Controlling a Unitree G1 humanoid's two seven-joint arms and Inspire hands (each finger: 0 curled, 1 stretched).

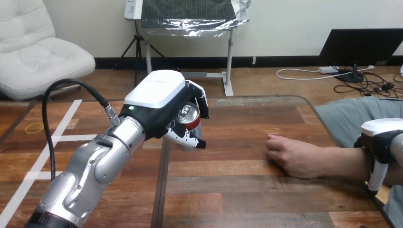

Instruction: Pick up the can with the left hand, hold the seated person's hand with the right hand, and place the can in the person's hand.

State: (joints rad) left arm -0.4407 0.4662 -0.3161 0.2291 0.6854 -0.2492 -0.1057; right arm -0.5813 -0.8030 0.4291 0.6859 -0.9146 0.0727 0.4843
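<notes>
Left hand point(159, 95) was up above the table point(237, 190), left of centre, back shell facing the camera. Its fingers and thumb were curled round the can point(189, 118), so it was gripping the can. The can was clear of the tabletop and tilted, with its silver top turned toward the camera and its red body showing between the fingers. The silver left arm point(90, 175) came in from the bottom left corner.

The person's hand point(292, 154) lay on the table at the right, loosely curled, knuckles up, well apart from the can.

Right hand point(380, 137) sat at the right edge, on top of the person's forearm point(347, 164) just behind the wrist. One finger hooked down over the near side of the forearm, but it was not yet closed round the forearm.
</notes>
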